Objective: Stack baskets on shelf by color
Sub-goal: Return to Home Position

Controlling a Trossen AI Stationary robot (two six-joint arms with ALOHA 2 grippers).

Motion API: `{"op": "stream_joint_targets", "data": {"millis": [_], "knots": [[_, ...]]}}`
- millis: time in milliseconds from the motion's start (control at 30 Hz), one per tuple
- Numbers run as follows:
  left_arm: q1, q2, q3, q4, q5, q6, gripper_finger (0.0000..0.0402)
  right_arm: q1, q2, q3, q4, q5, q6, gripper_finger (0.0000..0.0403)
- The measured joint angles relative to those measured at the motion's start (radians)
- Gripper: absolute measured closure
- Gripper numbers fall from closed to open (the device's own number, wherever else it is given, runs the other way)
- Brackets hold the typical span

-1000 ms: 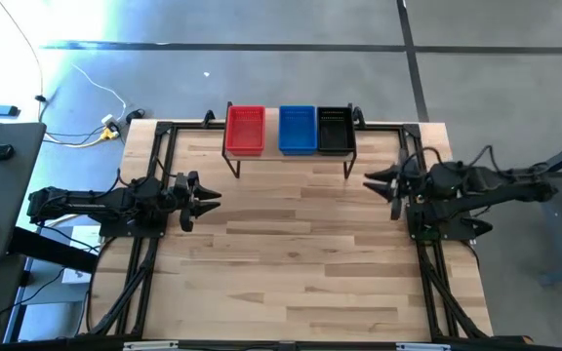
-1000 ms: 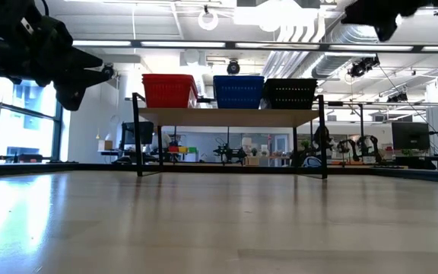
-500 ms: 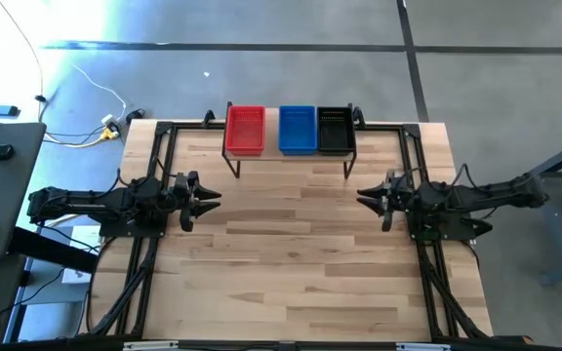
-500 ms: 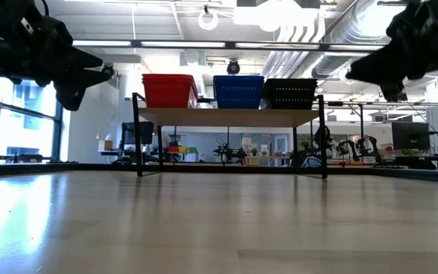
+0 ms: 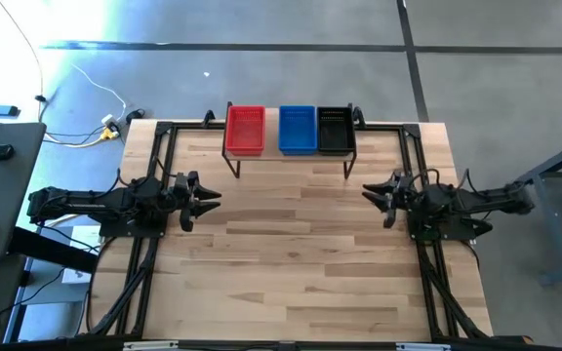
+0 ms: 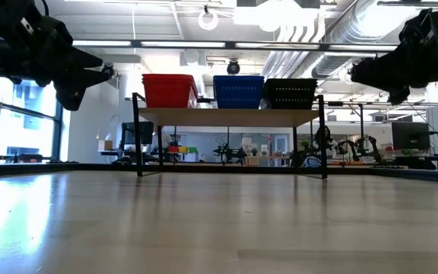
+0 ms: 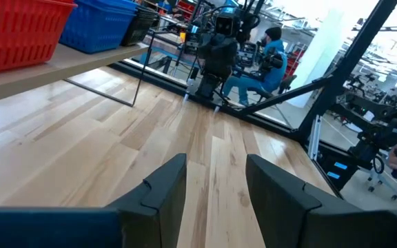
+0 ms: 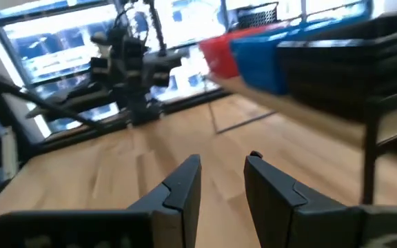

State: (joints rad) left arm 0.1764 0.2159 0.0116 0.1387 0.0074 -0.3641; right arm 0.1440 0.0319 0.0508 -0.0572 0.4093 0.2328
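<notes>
Three piles sit side by side on the shelf (image 6: 226, 116) at the far edge of the bench (image 5: 301, 283): the red baskets (image 5: 245, 130), then the blue baskets (image 5: 298, 129), then the black baskets (image 5: 336, 129). In the low view their rims look level; how many are nested in each pile cannot be counted.

The left end effector (image 5: 211, 196) hangs over the bench's left side, released and empty, jaws parted. The right end effector (image 5: 377, 198) hangs over the right side, likewise released and carrying nothing. It is nearer the shelf's right leg than its partner is to the left one.

With sorting apparently done, the main hazard seems to be the retreat. If the right arm swung toward the shelf as it folds, it could clip that thin metal leg or the black pile. The light riser might then jolt and shift or topple the loosely nested piles. A basket not fully seated could also slide off under such a knock.
</notes>
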Motion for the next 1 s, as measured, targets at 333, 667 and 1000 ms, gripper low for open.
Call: {"op": "stream_joint_targets", "data": {"millis": [333, 667, 1000], "knots": [[0.0, 0.0, 0.0, 0.0, 0.004, 0.0, 0.0261, 0.0, -0.002, 0.001, -0.005, 0.08, -0.115, 0.0304], [0.0, 0.0, 0.0, 0.0, 0.006, 0.0, 0.0261, 0.0, 0.006, 0.001, -0.005, 0.079, -0.258, 0.0304], [0.0, 0.0, 0.0, 0.0, 0.006, 0.0, 0.0261, 0.0, 0.006, 0.001, -0.006, 0.079, -0.259, 0.0304]]}}
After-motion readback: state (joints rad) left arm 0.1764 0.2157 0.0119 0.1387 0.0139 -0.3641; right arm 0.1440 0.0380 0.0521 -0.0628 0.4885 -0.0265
